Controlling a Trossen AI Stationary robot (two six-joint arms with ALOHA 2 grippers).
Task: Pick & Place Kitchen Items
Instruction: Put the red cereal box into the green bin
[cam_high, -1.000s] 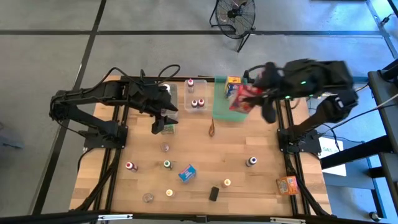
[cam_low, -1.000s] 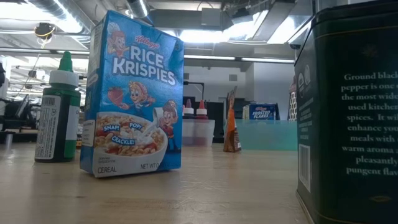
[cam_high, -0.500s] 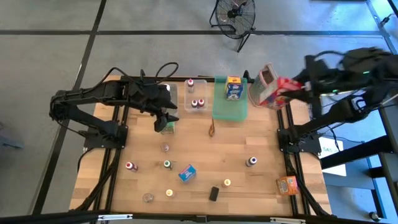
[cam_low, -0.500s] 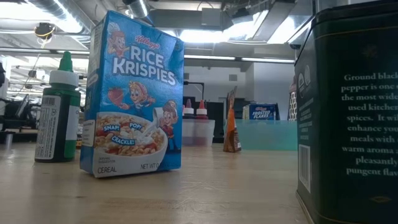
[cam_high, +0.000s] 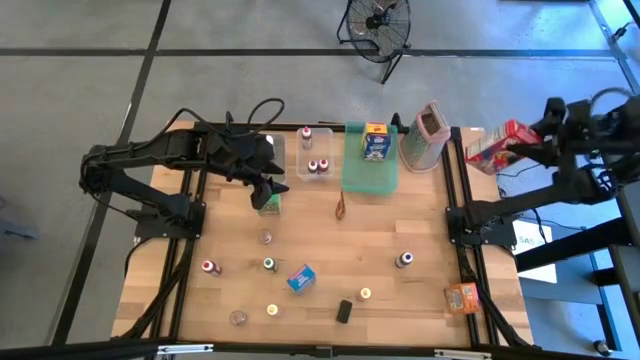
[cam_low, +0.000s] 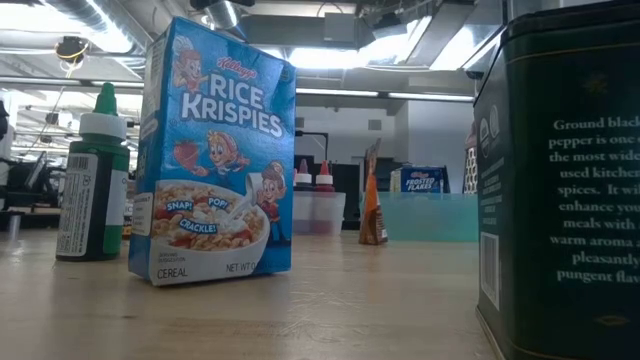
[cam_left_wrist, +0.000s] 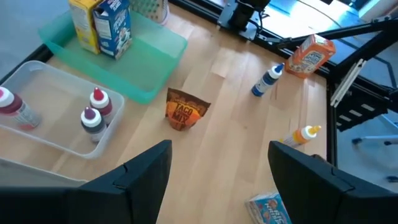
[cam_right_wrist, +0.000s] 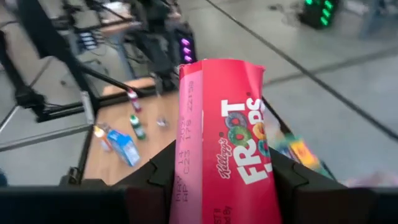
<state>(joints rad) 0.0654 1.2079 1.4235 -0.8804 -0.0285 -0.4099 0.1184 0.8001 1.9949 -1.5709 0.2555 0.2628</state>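
While my right arm reaches far out past the table's right edge, its right gripper (cam_right_wrist: 217, 186) is clamped on a red cereal box (cam_high: 497, 146), held up in the air off the table (cam_high: 330, 255). My left arm bends over the back left part, and its left gripper (cam_left_wrist: 217, 171) hangs with fingers wide apart over a small green thing (cam_high: 268, 204), maybe a box. I count two cereal boxes in the green tray (cam_high: 370, 178), one blue cereal box (cam_high: 301, 277) near the front, and three little bottles in the clear bin (cam_high: 317, 166).
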